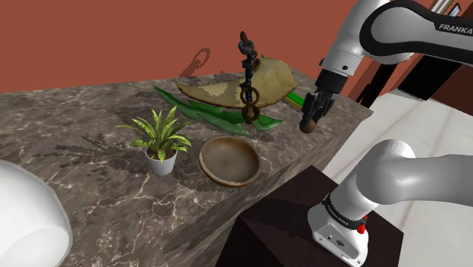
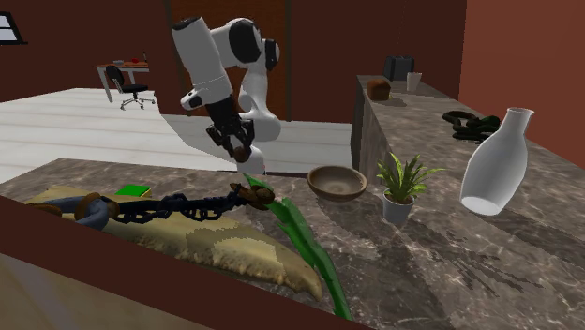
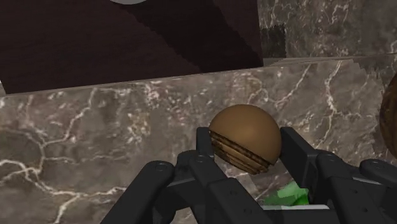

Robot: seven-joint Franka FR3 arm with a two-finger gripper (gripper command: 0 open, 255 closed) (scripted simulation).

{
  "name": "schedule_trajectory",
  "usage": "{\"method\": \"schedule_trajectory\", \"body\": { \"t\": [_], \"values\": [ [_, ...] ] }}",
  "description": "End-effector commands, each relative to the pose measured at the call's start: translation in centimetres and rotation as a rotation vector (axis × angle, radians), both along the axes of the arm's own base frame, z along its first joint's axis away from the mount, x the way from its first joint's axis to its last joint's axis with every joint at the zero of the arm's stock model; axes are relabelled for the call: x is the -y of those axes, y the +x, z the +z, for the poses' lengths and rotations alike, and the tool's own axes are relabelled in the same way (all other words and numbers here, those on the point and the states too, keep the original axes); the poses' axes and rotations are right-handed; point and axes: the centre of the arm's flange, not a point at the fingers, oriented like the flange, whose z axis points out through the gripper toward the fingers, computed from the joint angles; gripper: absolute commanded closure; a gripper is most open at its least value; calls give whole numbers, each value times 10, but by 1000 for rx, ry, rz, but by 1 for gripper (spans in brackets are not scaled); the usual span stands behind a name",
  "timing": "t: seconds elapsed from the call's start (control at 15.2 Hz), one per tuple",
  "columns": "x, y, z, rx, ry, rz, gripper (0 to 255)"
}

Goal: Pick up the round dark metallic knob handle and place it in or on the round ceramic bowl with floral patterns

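Observation:
My black gripper is shut on a round brown knob, holding it in the air above the marble counter's near edge. In the wrist view the knob is a smooth dome with ridged rings, clasped between both fingers of the gripper. A round brown bowl sits on the counter, toward the shoulder view's left of the gripper and apart from it. In the second exterior view the gripper with the knob hangs to the left of the bowl.
A potted plant stands beside the bowl. Behind it lie a long green leaf, a tan flat piece and a dark chain. A green block lies near the gripper. A white vase stands farther along.

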Motion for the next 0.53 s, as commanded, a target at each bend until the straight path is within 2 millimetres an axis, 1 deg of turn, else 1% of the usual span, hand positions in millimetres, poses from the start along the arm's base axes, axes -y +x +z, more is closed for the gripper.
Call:
{"method": "schedule_trajectory", "body": {
  "t": [0.0, 0.46],
  "values": [
    [0, -1, 11, 0, 0, 0, 255],
    [0, -1, 48, 0, 0, 0, 255]
  ]
}}
